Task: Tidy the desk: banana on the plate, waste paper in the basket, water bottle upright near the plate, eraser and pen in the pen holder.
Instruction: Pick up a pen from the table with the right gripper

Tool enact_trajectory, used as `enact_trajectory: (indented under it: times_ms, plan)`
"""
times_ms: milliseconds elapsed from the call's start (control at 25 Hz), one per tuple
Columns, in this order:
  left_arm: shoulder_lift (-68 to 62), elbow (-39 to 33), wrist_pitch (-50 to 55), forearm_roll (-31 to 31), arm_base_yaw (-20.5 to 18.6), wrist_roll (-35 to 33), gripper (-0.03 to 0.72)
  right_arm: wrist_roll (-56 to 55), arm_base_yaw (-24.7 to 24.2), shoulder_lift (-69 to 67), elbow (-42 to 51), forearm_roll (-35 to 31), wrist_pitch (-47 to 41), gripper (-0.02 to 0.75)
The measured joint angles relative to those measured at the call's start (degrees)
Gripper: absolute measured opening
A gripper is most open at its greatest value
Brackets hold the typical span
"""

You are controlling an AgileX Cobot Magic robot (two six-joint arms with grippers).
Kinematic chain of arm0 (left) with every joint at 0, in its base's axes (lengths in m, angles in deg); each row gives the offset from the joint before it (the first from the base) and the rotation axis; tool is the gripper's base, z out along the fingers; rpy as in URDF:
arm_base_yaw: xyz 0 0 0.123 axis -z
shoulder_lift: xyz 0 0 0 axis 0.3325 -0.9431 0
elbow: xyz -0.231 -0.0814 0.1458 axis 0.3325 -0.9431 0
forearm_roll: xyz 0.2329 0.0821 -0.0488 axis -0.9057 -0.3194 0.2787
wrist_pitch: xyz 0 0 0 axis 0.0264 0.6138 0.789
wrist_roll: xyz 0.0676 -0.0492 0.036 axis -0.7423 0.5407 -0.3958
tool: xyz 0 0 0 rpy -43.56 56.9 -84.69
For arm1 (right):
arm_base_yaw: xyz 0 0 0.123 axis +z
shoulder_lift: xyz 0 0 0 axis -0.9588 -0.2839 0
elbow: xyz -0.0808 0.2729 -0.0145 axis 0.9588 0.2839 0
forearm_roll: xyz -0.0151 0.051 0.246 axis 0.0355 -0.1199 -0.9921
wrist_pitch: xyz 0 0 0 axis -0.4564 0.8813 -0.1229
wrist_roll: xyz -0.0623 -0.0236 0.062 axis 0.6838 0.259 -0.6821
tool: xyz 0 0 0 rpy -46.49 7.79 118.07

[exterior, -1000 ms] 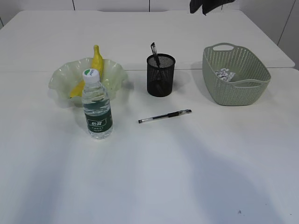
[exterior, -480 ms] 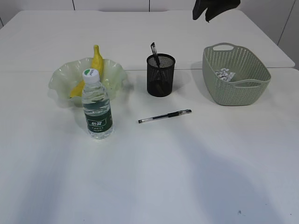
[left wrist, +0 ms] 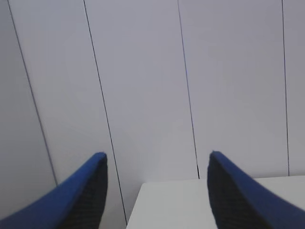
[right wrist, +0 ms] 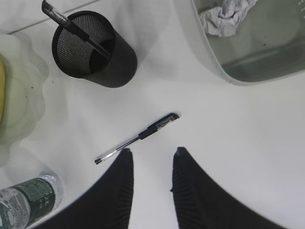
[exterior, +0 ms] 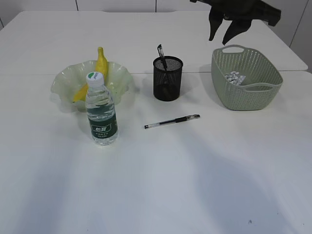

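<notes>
On the white desk (exterior: 195, 185) lies a clear pen (exterior: 171, 121) with a black grip, in front of the black mesh pen holder (exterior: 167, 78). Another pen (exterior: 161, 52) stands in the holder. The banana (exterior: 101, 63) rests on the pale-green plate (exterior: 66, 83), and the water bottle (exterior: 101, 109) stands upright just before it. The waste paper (exterior: 235, 77) sits inside the sage basket (exterior: 246, 92). The eraser is hidden. My right gripper (exterior: 220, 31) hangs open and empty, high between holder and basket; from its wrist the pen (right wrist: 138, 137) lies just beyond the right gripper (right wrist: 152, 151). My left gripper (left wrist: 157, 155) is open, facing a wall.
In the right wrist view the pen holder (right wrist: 95, 50) is at upper left, the basket (right wrist: 209, 52) with the paper ball (right wrist: 224, 16) at upper right, the bottle (right wrist: 28, 202) at lower left. A seam crosses the desk behind the plate.
My right gripper has come down and slightly rightward into the exterior view from the top edge. Objects on the desk have not moved.
</notes>
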Motion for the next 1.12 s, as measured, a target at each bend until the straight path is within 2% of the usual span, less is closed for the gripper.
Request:
enact_trajectory:
  times_ms: [440,880,1120]
  plan:
    - [0.83,0.0,-0.11,0.12,0.0,0.0,0.465,-10.55,0.0,-2.56,0.0,-2.24,0.0,0.218]
    - [0.94,0.0,-0.11,0.12,0.0,0.0,0.465,-20.7,0.0,-3.03,0.0,0.29,0.0,0.218]
    - [0.94,0.0,-0.11,0.12,0.0,0.0,0.465,-23.27,0.0,-7.74,0.0,-4.65,0.0,0.219]
